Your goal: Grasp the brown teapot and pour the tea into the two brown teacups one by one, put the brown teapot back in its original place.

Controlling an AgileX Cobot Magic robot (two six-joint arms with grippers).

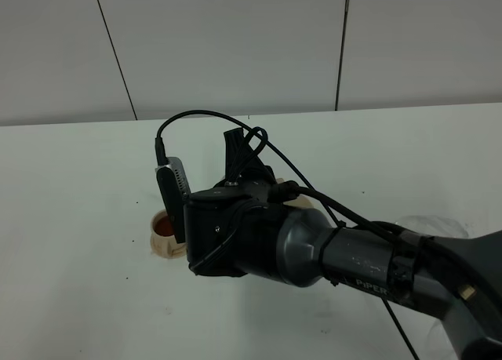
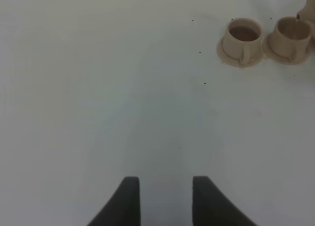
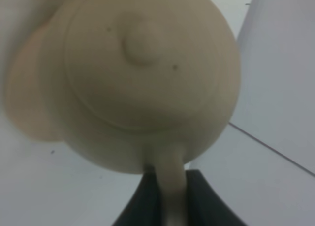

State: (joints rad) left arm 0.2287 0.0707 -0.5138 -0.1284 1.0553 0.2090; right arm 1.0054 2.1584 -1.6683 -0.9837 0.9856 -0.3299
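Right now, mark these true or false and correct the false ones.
1. The right gripper is shut on the brown teapot by its handle. True.
2. The left gripper holds a teacup. False: it is open and empty above the table.
3. Each teacup stands on a saucer. True: both the left teacup and the right teacup in the left wrist view sit on saucers.
4. The teapot's lid is off. False: the knobbed lid is on.
5. The left teacup holds dark tea. True.
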